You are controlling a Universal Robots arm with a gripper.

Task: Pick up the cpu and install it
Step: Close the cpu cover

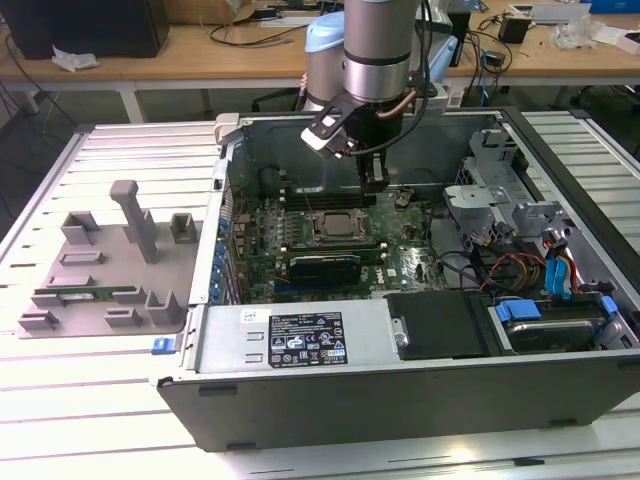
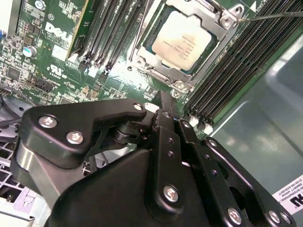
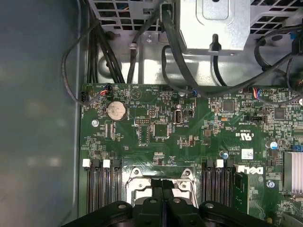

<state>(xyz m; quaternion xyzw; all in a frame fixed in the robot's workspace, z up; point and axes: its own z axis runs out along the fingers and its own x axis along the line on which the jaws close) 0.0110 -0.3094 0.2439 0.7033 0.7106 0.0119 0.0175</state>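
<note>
The cpu (image 2: 182,40), a square chip with a silver-grey top, lies flat in the motherboard socket inside the open computer case (image 1: 300,400), framed by the socket's metal bracket. In the exterior view the cpu (image 1: 340,226) sits mid-board. My gripper (image 1: 376,186) hangs a little above the board, just beyond the socket toward the case's far wall. In both wrist views its black fingers are pressed together with nothing between them: the gripper (image 2: 163,97) is shut and apart from the chip. In the first wrist view the gripper (image 3: 162,182) covers the socket's middle.
Black memory slots (image 2: 109,33) flank the socket on both sides. A drive cage (image 1: 500,190), cables (image 1: 520,270) and a black cover (image 1: 440,325) fill the exterior view's right. A grey fixture tray (image 1: 100,260) holding a green memory stick (image 1: 75,297) lies outside the case.
</note>
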